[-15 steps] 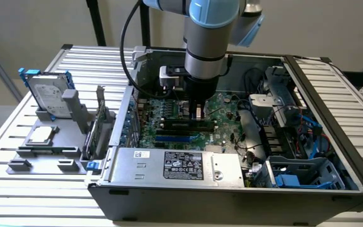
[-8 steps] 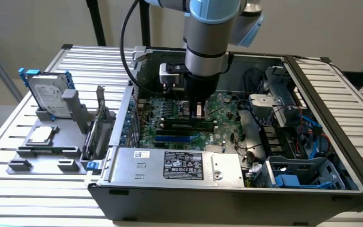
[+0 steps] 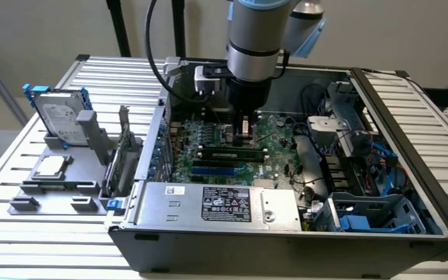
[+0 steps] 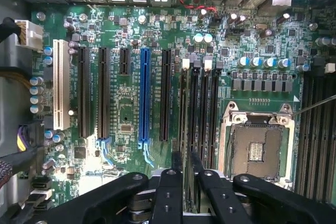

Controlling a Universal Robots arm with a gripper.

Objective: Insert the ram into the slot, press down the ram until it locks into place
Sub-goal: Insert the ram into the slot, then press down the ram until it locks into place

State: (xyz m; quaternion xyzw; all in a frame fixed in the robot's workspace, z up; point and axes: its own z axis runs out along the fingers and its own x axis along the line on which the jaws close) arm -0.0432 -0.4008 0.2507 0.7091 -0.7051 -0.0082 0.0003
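Pincer (image 4: 182, 174) hangs low inside the open computer case (image 3: 286, 245), its two black fingers (image 4: 167, 192) narrowed on the ram (image 4: 182, 129), which stands edge-down in the slot (image 4: 183, 103) beside the empty processor socket (image 4: 257, 148). White labels on the power supply (image 3: 224, 204) are too small to read.

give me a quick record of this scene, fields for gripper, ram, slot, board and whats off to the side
gripper: low over the motherboard, fingers either side of the ram's edge
ram: lying along the slot, between its end clips
slot: black, beside the processor socket
board: green motherboard with a blue card socket
side: hard drive upright on a grey stand, the exterior view's left
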